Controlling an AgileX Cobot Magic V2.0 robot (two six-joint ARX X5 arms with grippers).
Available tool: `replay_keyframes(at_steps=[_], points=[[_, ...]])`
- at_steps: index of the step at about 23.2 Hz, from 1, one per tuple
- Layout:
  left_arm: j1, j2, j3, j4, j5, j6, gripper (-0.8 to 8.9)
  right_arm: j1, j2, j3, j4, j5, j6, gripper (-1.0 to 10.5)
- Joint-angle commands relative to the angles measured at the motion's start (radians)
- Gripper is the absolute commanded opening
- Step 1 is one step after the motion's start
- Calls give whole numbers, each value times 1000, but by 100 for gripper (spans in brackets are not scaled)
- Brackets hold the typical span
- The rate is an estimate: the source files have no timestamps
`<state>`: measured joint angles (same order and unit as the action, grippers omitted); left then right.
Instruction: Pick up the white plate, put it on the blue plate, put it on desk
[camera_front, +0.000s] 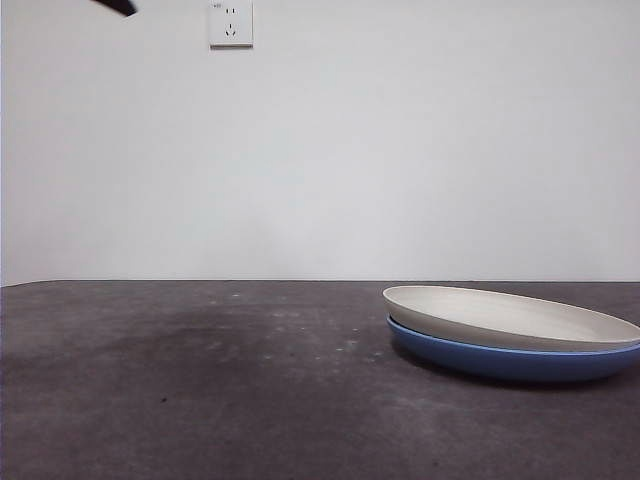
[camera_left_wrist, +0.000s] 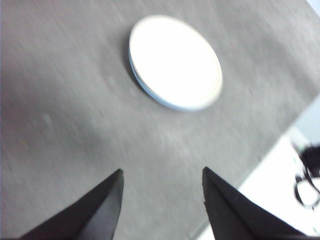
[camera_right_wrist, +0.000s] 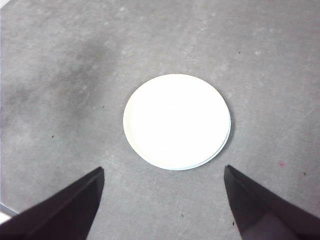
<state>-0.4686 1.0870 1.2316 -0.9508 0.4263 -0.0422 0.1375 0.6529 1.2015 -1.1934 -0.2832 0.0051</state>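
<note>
A: What's the step, and how do I do it well?

B: The white plate (camera_front: 505, 318) already sits nested in the blue plate (camera_front: 500, 360), on the desk (camera_front: 200, 380). I judge what's left is lifting it off and setting it on bare desk: come low at the rim, pinch only the white edge, lift level.

A: Where is it from my grippers?

B: Right gripper (camera_right_wrist: 162, 210), jaws wide apart, hangs high above, the plate just ahead. Left gripper (camera_left_wrist: 162, 205), also apart and empty, is farther off
</note>
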Motion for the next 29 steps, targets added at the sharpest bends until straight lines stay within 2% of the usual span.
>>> replay_keyframes(at_steps=[1,4,10,13,17,19,22,29], points=[[-5,-49,-51,2,42,12,250,4,5,8,-8,3,11,383],[-5,-89,-84,1,108,28,249,4,5,8,-16,3,18,383],[-5,-94,-83,2,109,28,249,4,5,8,-16,3,48,383],[-5,-94,-83,2,109,28,249,4,8,8,-15,11,92,382],[-5,-94,-83,5,108,28,249,3,58,-16,-8,146,127,382],[-5,-94,-83,5,108,29,249,3,85,-46,19,174,127,382],[-5,-94,-83,2,109,31,249,3,133,-128,120,163,150,382],[-5,-94,-83,-2,108,31,249,-27,292,-310,388,75,195,382]])
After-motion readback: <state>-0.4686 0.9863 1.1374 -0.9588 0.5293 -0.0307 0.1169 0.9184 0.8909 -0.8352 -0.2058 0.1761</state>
